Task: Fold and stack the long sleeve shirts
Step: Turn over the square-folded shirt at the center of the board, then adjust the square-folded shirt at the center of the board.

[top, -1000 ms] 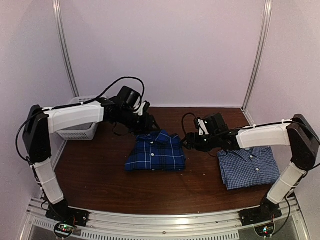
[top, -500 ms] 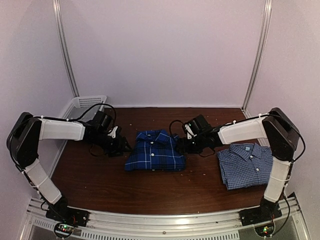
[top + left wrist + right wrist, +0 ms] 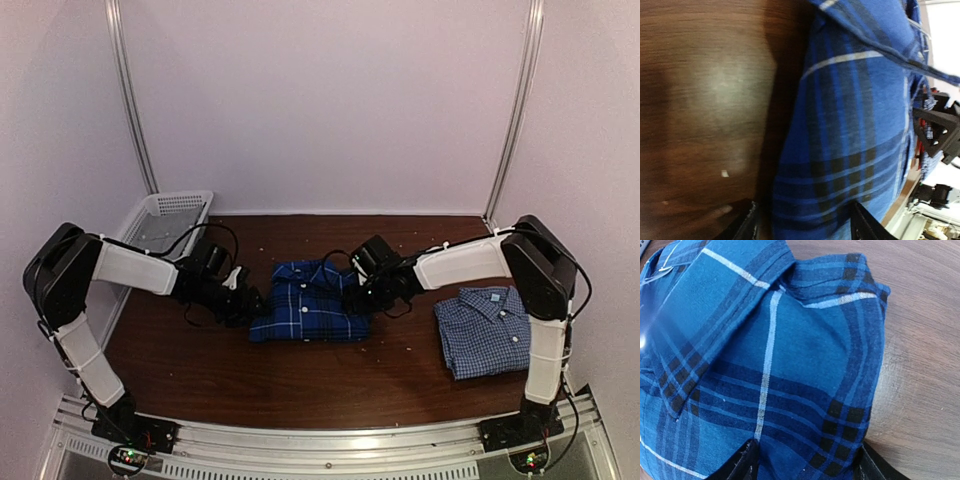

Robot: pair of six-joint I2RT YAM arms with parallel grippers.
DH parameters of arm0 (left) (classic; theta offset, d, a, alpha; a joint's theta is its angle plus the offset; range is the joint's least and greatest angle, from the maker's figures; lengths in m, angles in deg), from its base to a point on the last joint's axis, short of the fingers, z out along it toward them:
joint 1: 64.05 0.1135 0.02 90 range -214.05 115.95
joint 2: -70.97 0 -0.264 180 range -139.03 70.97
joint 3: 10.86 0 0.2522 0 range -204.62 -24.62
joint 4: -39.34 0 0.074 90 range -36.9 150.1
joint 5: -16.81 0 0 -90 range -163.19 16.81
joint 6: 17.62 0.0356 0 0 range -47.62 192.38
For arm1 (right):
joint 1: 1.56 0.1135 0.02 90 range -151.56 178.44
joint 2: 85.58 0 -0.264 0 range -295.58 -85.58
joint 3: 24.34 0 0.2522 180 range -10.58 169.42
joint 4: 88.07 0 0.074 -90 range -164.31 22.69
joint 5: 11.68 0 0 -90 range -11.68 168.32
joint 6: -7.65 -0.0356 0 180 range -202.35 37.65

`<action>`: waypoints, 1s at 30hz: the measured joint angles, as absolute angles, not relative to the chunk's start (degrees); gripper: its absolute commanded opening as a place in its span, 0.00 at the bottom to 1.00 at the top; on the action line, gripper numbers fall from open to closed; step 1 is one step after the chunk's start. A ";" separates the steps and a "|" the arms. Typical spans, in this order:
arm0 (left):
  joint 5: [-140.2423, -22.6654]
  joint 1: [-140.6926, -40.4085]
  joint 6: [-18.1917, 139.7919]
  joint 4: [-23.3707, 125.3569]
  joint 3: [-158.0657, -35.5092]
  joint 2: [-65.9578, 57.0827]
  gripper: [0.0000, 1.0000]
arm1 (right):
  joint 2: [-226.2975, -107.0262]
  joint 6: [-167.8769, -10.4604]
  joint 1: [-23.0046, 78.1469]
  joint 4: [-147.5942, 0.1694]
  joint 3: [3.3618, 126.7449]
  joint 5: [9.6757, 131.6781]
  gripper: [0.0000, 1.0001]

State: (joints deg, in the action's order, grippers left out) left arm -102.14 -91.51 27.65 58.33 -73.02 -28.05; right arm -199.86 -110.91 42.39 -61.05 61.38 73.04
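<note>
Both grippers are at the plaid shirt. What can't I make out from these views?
- Top view: left gripper and right gripper fingertips, hidden by their own wrists; contact with plaid shirt unclear.
- Wrist views: fingers cut off by the bottom edge.
- Checked shirt: right edge behind the right arm.

Pretty plain booth tbh: pale walls (image 3: 330,100) with a faint lilac tint on three sides, a thin aluminium left upright (image 3: 130,100) in one back corner and a right upright (image 3: 517,100) in the other. The table (image 3: 300,385) is dark brown wood grain with a few pale crumbs on it, and a ribbed metal rail (image 3: 330,440) runs along its near edge. A white mesh basket (image 3: 172,207) sits at the far left corner. Light is soft and even, with a dull sheen on the wood.
</note>
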 measured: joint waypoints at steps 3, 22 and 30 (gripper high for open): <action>-104.13 -92.45 24.98 54.48 -72.23 -28.45 0.50 | -200.10 -110.93 42.80 -60.90 61.58 73.65 0.50; -97.49 -97.50 20.92 61.87 -83.49 -22.76 0.00 | -198.26 -110.65 43.52 -55.61 67.94 71.71 0.00; -89.12 -100.56 22.91 67.90 -81.83 -18.24 0.64 | -188.69 -109.69 43.61 -54.93 63.70 71.64 0.08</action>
State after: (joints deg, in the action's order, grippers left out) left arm -89.12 -100.56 22.91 67.90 -81.83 -18.24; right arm -188.69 -109.69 43.61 -54.93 63.70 71.64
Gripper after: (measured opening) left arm 0.476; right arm 0.076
